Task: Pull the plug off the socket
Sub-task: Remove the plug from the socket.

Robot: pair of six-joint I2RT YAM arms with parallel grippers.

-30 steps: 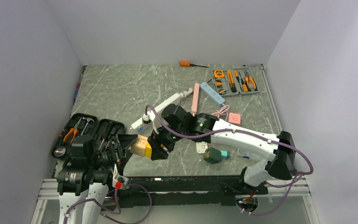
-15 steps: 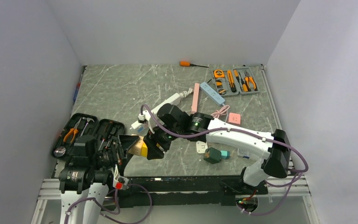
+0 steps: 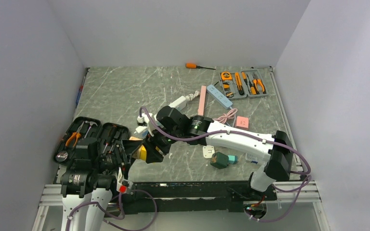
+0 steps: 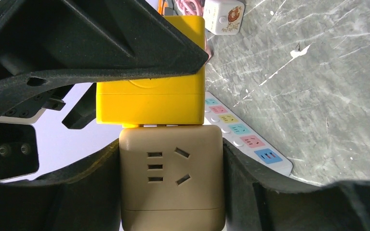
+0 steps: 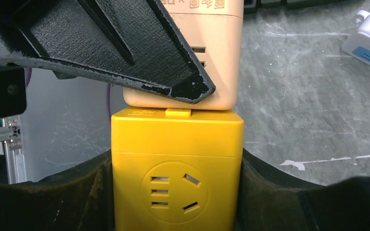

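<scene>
Both clamped, left fingers (image 4: 72, 195) and right fingers (image 5: 53, 204) meet head-on.

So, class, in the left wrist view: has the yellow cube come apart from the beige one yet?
No, the yellow cube sits end to end against the beige cube, with only a thin seam between them.

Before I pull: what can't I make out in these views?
- Prongs between yellow cube and beige cube: hidden inside their joint, both wrist views.
- Top view: the cubes are largely covered by the right gripper.
- Beige cube's printing, right wrist view: cut off by the top edge.
</scene>
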